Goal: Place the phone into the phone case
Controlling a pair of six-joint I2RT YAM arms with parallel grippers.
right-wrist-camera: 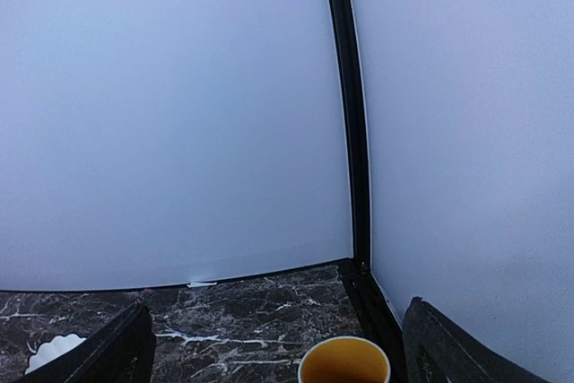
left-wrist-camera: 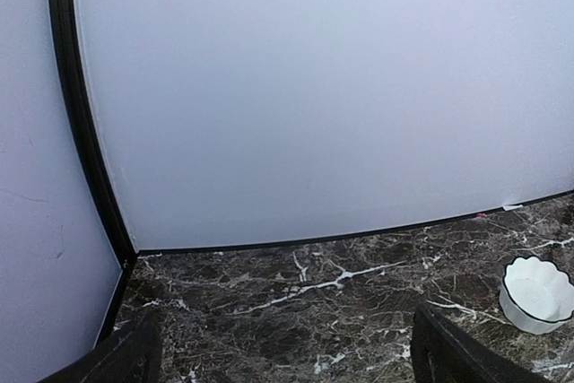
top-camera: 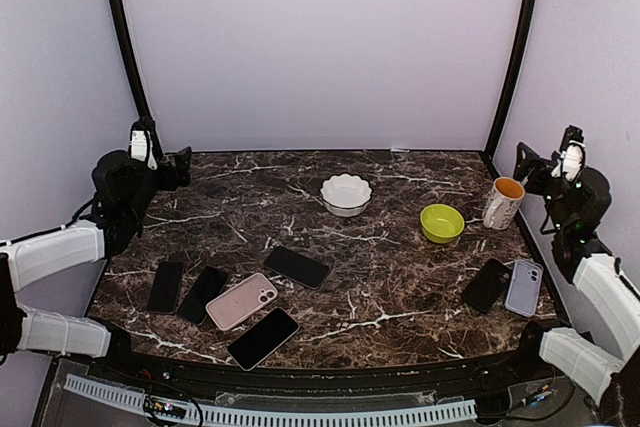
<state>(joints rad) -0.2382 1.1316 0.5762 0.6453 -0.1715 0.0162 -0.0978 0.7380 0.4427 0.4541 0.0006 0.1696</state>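
Several dark phones lie flat on the marble table: three at front left (top-camera: pixel 166 286) (top-camera: pixel 203 294) (top-camera: pixel 263 338), one near the middle (top-camera: pixel 297 267), one at the right (top-camera: pixel 487 285). A pink case-like slab with a camera corner (top-camera: pixel 242 301) lies among the left ones. A lavender one (top-camera: pixel 524 287) lies at the far right. I cannot tell which of the two is an empty case. My left gripper (top-camera: pixel 180 167) (left-wrist-camera: pixel 282 347) is open and empty, raised at the back left. My right gripper (top-camera: pixel 525 162) (right-wrist-camera: pixel 278 347) is open and empty, raised at the back right.
A white scalloped bowl (top-camera: pixel 346 194) stands at the back centre and also shows in the left wrist view (left-wrist-camera: pixel 536 291). A green bowl (top-camera: pixel 442 223) and a white mug with an orange inside (top-camera: pixel 503 202) (right-wrist-camera: pixel 344 363) stand at the right. White walls enclose the table.
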